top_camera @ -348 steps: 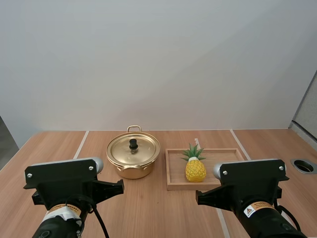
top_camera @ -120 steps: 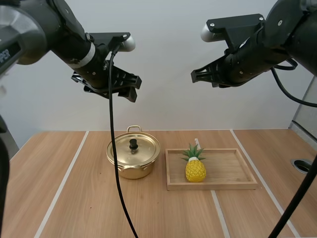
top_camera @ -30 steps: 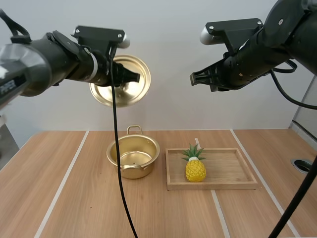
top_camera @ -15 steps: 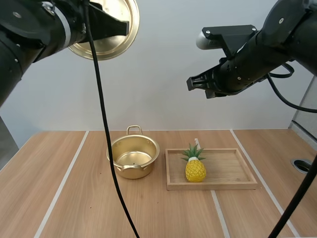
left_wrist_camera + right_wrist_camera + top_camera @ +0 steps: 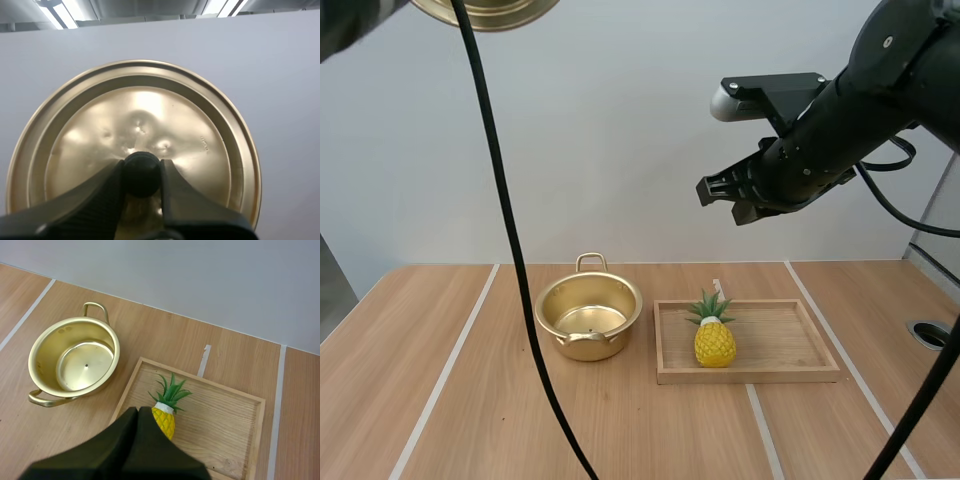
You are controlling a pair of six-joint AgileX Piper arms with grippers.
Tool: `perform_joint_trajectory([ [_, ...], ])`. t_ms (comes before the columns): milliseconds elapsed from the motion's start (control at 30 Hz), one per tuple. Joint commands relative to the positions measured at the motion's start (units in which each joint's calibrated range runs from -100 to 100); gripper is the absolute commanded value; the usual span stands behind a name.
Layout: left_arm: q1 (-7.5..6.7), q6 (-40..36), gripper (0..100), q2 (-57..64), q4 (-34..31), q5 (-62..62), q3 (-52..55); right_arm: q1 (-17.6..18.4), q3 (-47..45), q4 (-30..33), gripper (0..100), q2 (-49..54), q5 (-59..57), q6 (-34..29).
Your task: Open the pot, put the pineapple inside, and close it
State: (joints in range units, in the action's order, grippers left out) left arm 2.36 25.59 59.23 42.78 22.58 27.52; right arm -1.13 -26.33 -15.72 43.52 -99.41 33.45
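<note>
**A:** What are you seeing, starting with the big things?

**B:** I am looking down at the worktop point(image 5: 440, 400). The wooden tray point(image 5: 790, 376) is lying on it. Just beside the tray, the pot point(image 5: 615, 342) is standing open. The pot is holding nothing, and I am seeing only its bare golden floor. The lid point(image 5: 165, 115) is hanging high above the worktop, well apart from the pot.

**A:** And where is the pineapple sitting?

**B:** The pineapple point(image 5: 715, 342) is lying on its side in the tray, near the side that is closer to the pot. Nothing else is lying in the tray.

**A:** What are the fingers doing?

**B:** My right fingers point(image 5: 131, 440) are lying together as one wedge and gripping nothing. They are hovering high over the tray. My left fingers point(image 5: 95, 200) are pinching the small black knob point(image 5: 142, 172) of the lid between their tips.

**A:** How are you expecting the fruit to handle?

**B:** I am judging it to be a light, stiff toy. Its yellow body is looking glossy, so it may be slipping a little under the fingers. The green leaves are looking thin and bendy, so I am not trusting them for a hold. I am planning to open the right fingers and take the yellow body across its widest part.
</note>
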Motion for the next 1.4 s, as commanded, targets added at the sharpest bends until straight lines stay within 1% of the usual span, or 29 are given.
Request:
perform_joint_trajectory([
  [0, -0.16, -0.91, 0, 0.29, 1.07, -1.62, -1.19, 0.01, -0.05, -0.26, 0, 0.27, -0.59, 0.49],
  [333, -0.16, -1.23, 0, 0.29, 1.07, -0.64, -1.19, 0.01, -0.05, 1.63, 0, 0.27, -0.59, 0.96],
  [367, -0.16, -1.23, 0, 0.29, 1.07, -0.47, -1.19, 0.01, -0.05, 1.88, 8, 0.27, -0.59, 1.31],
  [400, -0.16, -1.23, 0, 0.29, 1.07, -0.47, -1.19, 0.01, -0.05, 2.27, 25, 0.27, -0.59, 1.43],
  [433, -0.16, -1.33, 0, 0.29, 1.07, -0.49, -1.19, 0.01, -0.05, 2.4, 47, 0.27, -0.59, 1.53],
  [500, -0.16, -1.45, 0, 0.29, 1.07, -0.49, -1.19, 0.01, -0.09, 2.4, 95, 0.27, -0.59, 1.53],
  [533, -0.16, -1.54, 0, 0.29, 1.07, -0.49, -1.19, 0.01, -0.09, 2.4, 100, 0.27, -0.59, 1.53],
  [733, -0.16, -1.54, 0, 0.29, 1.07, -0.49, -1.19, 0.01, -0.09, 2.66, 100, 0.02, -0.59, 1.34],
  [833, -0.16, -1.54, 0, 0.29, 1.07, -0.49, -1.19, 0.01, -0.38, 2.53, 100, -1.67, -0.59, 1.34],
  [1033, -0.16, -1.54, 0, 0.29, 1.07, -0.49, -1.19, 0.01, -7.74, 1.03, 100, -4.77, -0.44, 1.56],
  [1100, -0.16, -1.54, 0, 0.29, 1.07, -0.49, -1.19, 0.01, -11.0, 0.95, 100, -4.88, 6.32, 1.98],
  [1200, -0.16, -1.54, 0, 0.29, 1.07, -0.49, -1.19, 0.01, -15.35, -0.97, 100, -4.88, 16.27, 2.61],
  [1267, -0.16, -1.55, 0, 0.29, 1.07, -0.27, -1.19, 0.01, -17.32, -3.74, 100, -4.88, 20.46, 3.44],
  [1367, -0.16, -1.55, 0, 0.29, 1.07, 0.65, -1.19, 0.01, -19.52, -5.99, 100, -4.88, 24.93, 5.71],
])
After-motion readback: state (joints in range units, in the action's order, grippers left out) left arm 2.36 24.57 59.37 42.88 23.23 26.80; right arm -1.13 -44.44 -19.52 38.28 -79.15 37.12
